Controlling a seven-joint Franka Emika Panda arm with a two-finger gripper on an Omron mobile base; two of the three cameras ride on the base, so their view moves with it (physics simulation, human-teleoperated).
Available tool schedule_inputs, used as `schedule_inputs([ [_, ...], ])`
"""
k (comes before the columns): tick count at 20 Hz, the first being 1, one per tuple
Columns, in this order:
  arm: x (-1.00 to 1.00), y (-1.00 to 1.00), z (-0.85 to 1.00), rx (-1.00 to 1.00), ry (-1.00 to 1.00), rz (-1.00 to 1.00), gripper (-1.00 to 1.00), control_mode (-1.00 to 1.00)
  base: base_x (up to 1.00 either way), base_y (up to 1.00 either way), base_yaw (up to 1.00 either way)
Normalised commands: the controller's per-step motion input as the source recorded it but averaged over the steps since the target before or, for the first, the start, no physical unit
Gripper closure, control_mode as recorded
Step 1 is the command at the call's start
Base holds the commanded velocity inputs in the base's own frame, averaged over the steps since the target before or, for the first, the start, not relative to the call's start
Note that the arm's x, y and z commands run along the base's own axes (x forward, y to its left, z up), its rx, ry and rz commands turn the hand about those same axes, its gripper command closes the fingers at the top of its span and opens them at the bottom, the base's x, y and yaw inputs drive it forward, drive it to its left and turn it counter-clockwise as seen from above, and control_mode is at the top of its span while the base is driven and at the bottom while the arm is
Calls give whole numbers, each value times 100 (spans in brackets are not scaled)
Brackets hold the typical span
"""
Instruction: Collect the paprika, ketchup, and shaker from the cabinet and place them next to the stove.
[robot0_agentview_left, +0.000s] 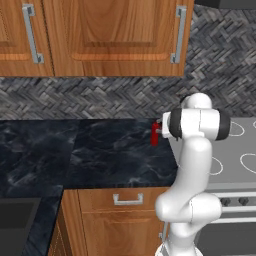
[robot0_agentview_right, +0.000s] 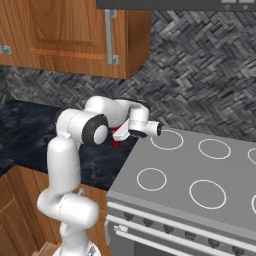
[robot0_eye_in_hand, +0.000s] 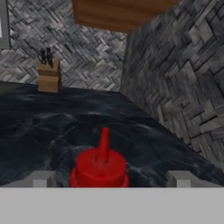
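Observation:
The ketchup (robot0_eye_in_hand: 100, 166), a slim bright-red bottle with a pointed cap, stands upright on the dark marble counter (robot0_agentview_left: 100, 150), just left of the stove (robot0_agentview_left: 235, 150). It shows as a red sliver (robot0_agentview_left: 154, 134) beside my wrist and again between my fingers (robot0_agentview_right: 116, 136). My gripper (robot0_eye_in_hand: 111, 178) is open, level with the bottle's upper part. One fingertip (robot0_eye_in_hand: 41, 178) is left of it and the other right, both well apart from it. The paprika, the shaker and the cabinet are out of view.
The grey cooktop (robot0_agentview_right: 200, 170) has white ring burners and a silver front. Closed wooden cupboards (robot0_agentview_left: 115, 35) hang above the counter. A knife block (robot0_eye_in_hand: 48, 75) stands against the herringbone wall. A dark sink (robot0_agentview_left: 15, 215) lies at the lower left.

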Motion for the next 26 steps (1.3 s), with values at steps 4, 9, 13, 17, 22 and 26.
schedule_inputs([
  [4, -19, -1, 12, 0, 0, -1, -100, -100, 0, 0, 0],
  [9, -31, -8, 21, 0, -1, -3, -100, -100, 0, 0, 0],
  [13, -45, -13, 25, 0, 0, -7, -100, -100, 0, 0, 0],
  [17, -54, -12, 30, 0, 0, -7, -100, -100, 0, 0, 0],
  [22, -67, -4, 42, 0, 0, -9, -100, -100, 0, 0, 0],
  [26, -70, 0, 48, 0, 0, -13, -100, -100, 0, 0, 0],
])
